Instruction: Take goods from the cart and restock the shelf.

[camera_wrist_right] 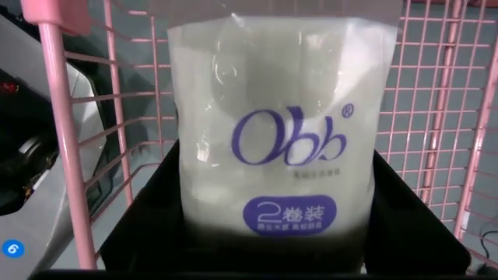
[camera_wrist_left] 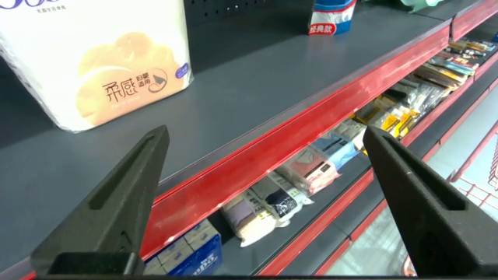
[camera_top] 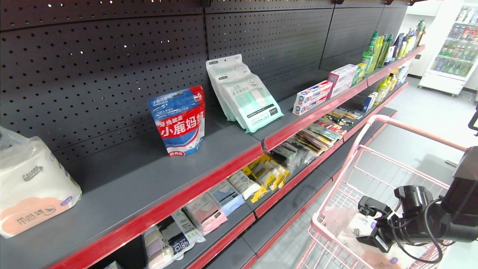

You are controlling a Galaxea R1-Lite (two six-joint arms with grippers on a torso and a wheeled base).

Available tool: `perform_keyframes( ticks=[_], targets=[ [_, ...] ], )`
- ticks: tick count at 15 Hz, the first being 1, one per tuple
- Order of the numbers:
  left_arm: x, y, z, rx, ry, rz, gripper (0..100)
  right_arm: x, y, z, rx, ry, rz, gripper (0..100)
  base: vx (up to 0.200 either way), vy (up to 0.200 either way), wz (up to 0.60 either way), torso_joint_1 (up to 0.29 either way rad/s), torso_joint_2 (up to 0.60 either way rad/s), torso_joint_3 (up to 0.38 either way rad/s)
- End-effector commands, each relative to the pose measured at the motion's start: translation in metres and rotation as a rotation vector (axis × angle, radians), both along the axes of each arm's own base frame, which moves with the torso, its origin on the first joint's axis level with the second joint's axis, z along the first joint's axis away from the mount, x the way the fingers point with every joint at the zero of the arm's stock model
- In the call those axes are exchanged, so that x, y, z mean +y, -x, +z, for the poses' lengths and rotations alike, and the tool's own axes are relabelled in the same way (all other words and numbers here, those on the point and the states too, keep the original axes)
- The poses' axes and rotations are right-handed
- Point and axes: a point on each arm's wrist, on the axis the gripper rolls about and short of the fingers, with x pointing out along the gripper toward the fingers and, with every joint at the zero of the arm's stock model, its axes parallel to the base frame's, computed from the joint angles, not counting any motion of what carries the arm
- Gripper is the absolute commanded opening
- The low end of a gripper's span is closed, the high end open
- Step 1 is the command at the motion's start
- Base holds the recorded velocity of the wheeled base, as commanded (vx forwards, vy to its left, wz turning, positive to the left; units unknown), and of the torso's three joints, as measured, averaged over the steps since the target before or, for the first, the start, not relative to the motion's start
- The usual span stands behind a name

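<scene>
Along shelf (camera_top: 130,179): bare deck between tissue pack (camera_top: 33,186) and pouch (camera_top: 179,121); red front lip.
Cart (camera_top: 414,131): beside shelf, pink rim.
Roll pack (camera_wrist_right: 280,117): inside cart, clamped by right gripper (camera_wrist_right: 261,225).
Left gripper (camera_wrist_left: 264,136): spread wide, empty, over shelf lip near tissue pack.

Reference: standing pouch (camera_top: 178,120), on the upper shelf board (camera_top: 142,175).
Left of it, on the same board: tissue pack (camera_top: 31,186).
Right of it, in order: leaning packets (camera_top: 242,93), boxes (camera_top: 313,98), bottles (camera_top: 375,48).
Below it: flat packets (camera_top: 209,213) on the lower board (camera_top: 233,227).
Right of and before it: cart (camera_top: 375,119), containing the roll bag (camera_wrist_right: 280,132), which sits between the fingers of the right gripper (camera_top: 368,224).
</scene>
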Motion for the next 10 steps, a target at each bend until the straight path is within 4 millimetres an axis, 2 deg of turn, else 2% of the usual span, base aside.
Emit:
perform_keyframes(
  ticks=[1, 4, 5, 6, 10],
  targets=[
    [0.000, 0.000, 0.000, 0.001, 0.000, 0.000, 100, -0.003, -0.002, 0.024, -0.073, 0.016, -0.030, 0, 0.000, 0.000, 0.00, 0.000, 0.00, 0.000],
    [0.000, 0.000, 0.000, 0.001, 0.000, 0.000, 100, -0.003, 0.000, 0.047, -0.121, 0.027, -0.107, 0, 0.000, 0.000, 0.00, 0.000, 0.00, 0.000],
    [0.000, 0.000, 0.000, 0.001, 0.000, 0.000, 100, -0.003, 0.001, 0.048, -0.125, 0.029, -0.113, 0, 0.000, 0.000, 0.00, 0.000, 0.00, 0.000],
    [0.000, 0.000, 0.000, 0.001, 0.000, 0.000, 100, -0.004, 0.001, 0.064, -0.170, 0.036, -0.144, 0, 0.000, 0.000, 0.00, 0.000, 0.00, 0.000],
    [0.000, 0.000, 0.000, 0.001, 0.000, 0.000, 100, -0.007, 0.007, 0.096, -0.254, 0.053, -0.242, 0, 0.000, 0.000, 0.00, 0.000, 0.00, 0.000]
  ],
)
